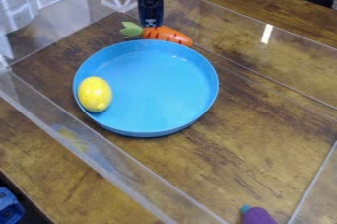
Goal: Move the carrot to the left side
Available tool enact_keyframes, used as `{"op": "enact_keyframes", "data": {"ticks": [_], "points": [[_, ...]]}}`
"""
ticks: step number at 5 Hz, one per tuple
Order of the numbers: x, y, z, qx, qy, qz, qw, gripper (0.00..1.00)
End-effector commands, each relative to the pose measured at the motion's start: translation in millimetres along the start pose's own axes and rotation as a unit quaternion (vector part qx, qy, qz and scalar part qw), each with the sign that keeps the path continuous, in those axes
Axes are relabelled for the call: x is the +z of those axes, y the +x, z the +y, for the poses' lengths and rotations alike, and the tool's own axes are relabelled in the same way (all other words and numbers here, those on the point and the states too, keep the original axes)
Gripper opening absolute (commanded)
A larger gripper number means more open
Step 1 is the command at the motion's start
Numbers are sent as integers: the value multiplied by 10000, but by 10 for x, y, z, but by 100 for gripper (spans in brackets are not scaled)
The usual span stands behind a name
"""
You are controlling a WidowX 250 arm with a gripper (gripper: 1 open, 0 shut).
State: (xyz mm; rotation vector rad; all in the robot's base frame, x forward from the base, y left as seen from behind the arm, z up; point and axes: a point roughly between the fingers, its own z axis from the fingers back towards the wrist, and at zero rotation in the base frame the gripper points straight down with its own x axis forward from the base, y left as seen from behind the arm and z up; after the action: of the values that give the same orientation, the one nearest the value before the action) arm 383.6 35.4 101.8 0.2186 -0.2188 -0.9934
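The carrot (pixel 170 37) is small and orange, with a green leafy top pointing left. It lies on the wooden table just behind the far rim of the blue plate (pixel 200 102). My black gripper (pixel 149 21) hangs pointing down over the carrot's leafy end, slightly behind it. Its fingers read as one dark shape, so I cannot tell if they are parted. Nothing is held in them, and the carrot rests free on the table.
A yellow lemon (pixel 94 93) sits inside the plate at its left. A purple object (pixel 257 215) lies at the bottom right edge. Clear plastic walls (pixel 53 119) enclose the table on the left and front.
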Motion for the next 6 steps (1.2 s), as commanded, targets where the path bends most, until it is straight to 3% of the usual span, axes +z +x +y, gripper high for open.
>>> {"op": "enact_keyframes", "data": {"ticks": [1,2,3,6], "points": [[-24,-73,115,-280,163,-206,9993,100],[-207,73,206,-689,170,-337,9969,100],[-276,239,320,-752,294,-331,9962,100],[-571,329,273,-1451,269,-582,9873,100]]}}
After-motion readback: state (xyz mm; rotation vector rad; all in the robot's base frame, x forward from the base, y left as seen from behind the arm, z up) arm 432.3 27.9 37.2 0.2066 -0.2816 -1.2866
